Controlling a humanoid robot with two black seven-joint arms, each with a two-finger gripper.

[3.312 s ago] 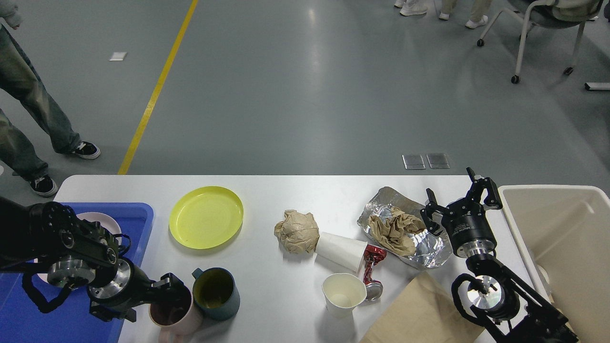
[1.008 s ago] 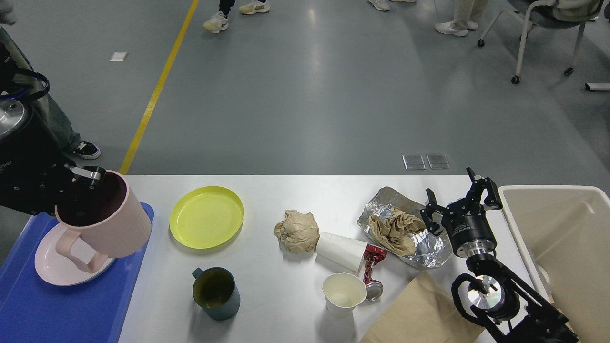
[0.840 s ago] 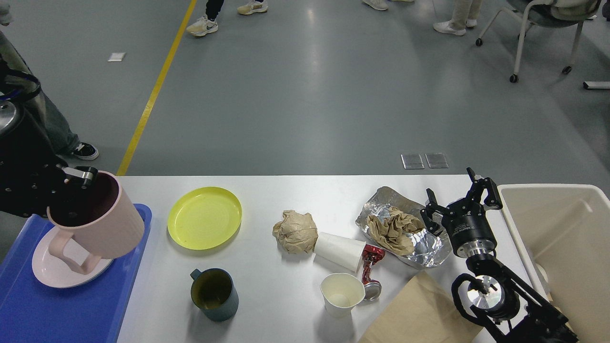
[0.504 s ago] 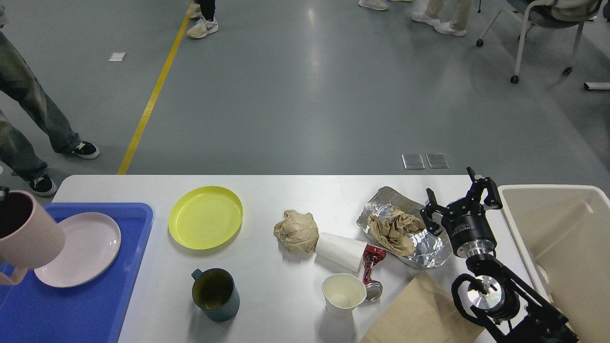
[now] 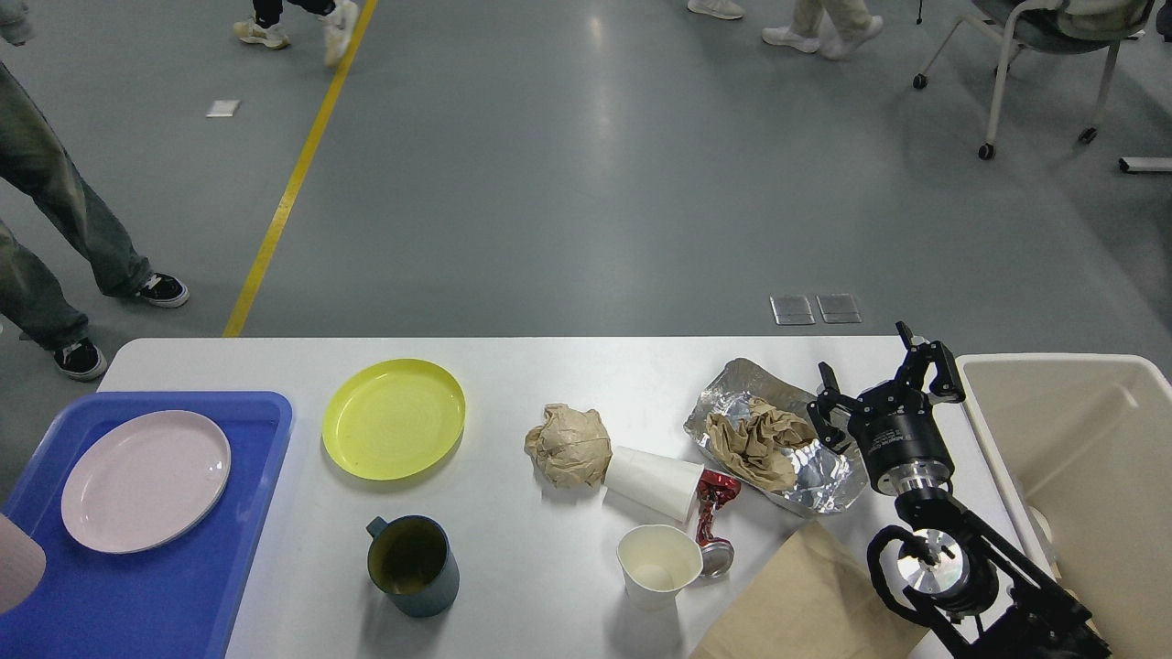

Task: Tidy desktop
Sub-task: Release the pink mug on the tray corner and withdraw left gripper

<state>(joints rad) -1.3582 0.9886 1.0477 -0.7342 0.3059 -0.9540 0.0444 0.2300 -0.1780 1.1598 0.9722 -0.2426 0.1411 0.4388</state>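
From the head view, the desktop (image 5: 540, 366) fills the lower frame. The right gripper (image 5: 884, 384) hangs with fingers spread and empty just right of the foil tray (image 5: 824, 476). Left gripper is out of sight. Sorting looks midway; setting the pink mug down in the blue tray seems likeliest next.

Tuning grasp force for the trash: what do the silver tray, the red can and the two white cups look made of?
Silver tray: thin aluminium foil, by its shiny, wrinkled, dented walls.
Red can: thin metal, glossy red, crushed and twisted, silvery end showing.
Lying cup and upright cup: probably paper, matte white; the upright one's rim looks round.
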